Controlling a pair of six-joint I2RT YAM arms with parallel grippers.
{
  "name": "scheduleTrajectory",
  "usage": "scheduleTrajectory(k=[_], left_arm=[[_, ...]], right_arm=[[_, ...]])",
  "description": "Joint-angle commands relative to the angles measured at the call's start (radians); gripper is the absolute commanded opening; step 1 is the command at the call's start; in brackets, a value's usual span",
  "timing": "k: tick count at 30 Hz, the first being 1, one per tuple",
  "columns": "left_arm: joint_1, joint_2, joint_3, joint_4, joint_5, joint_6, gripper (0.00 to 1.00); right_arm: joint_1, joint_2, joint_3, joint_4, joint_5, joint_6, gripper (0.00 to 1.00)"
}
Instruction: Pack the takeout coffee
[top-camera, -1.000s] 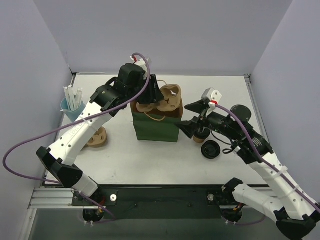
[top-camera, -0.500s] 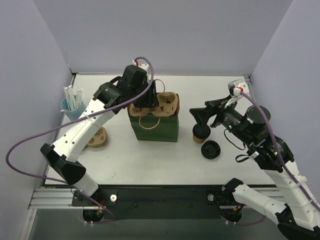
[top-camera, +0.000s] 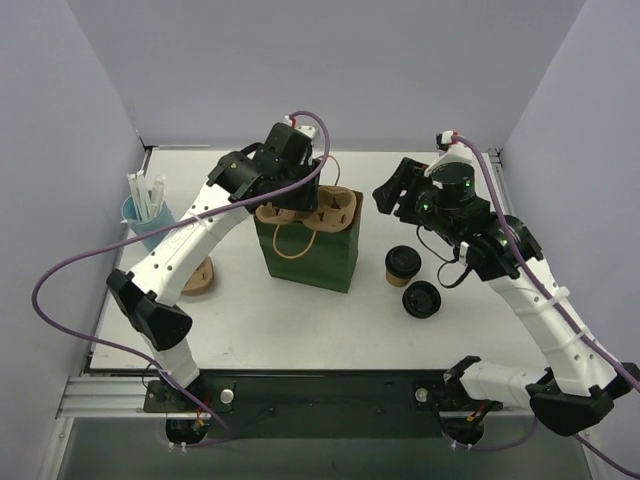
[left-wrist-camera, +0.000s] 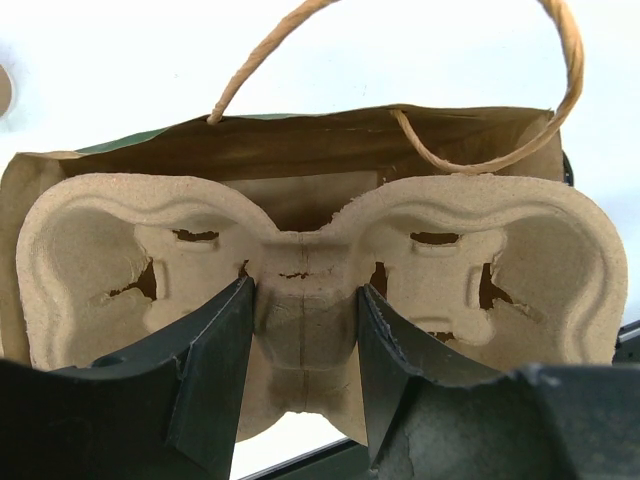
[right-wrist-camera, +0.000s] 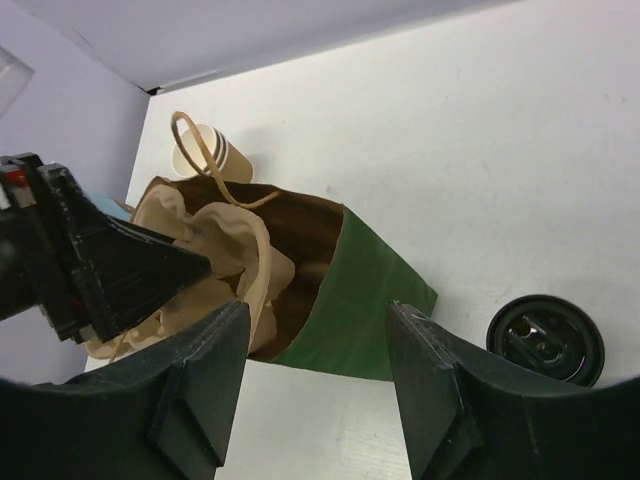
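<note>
The takeout coffee (top-camera: 402, 264), a small kraft cup with a black lid, stands on the table right of the green bag (top-camera: 305, 258). My left gripper (top-camera: 300, 196) is shut on a pulp cup carrier (left-wrist-camera: 300, 250) by its middle web and holds it in the bag's open mouth (left-wrist-camera: 290, 150). Raised above and behind the coffee, my right gripper (top-camera: 394, 194) is open, with nothing between its fingers. In the right wrist view its jaws (right-wrist-camera: 315, 320) frame the green bag (right-wrist-camera: 375, 300) and the carrier (right-wrist-camera: 225, 250).
A loose black lid (top-camera: 422, 299) lies just in front of the coffee. Stacked tan cups (top-camera: 195, 275) and a blue cup of straws (top-camera: 143, 214) stand at the left. A round black lid (right-wrist-camera: 546, 339) shows at the right edge of the right wrist view.
My right gripper has swung back from the coffee and narrowed its jaws. The left arm has moved down a little with the carrier, and the bag now leans.
</note>
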Motion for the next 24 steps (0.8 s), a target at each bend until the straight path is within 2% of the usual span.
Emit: scheduleTrajectory(k=[1, 8, 18, 24], left_arm=[[-0.013, -0.009, 0.032, 0.0, -0.039, 0.056, 0.44], [-0.016, -0.104, -0.124, 0.172, -0.025, 0.079, 0.44], [-0.016, -0.118, -0.173, 0.258, -0.024, 0.08, 0.44], [-0.016, -0.085, -0.159, 0.255, -0.021, 0.082, 0.44]], right_arm=[[-0.017, 0.034, 0.026, -0.027, 0.015, 0.134, 0.56], [-0.032, 0.085, 0.005, -0.033, -0.032, 0.216, 0.55], [-0.05, 0.103, -0.04, -0.03, -0.047, 0.234, 0.54], [-0.064, 0.145, -0.029, -0.027, -0.084, 0.237, 0.52]])
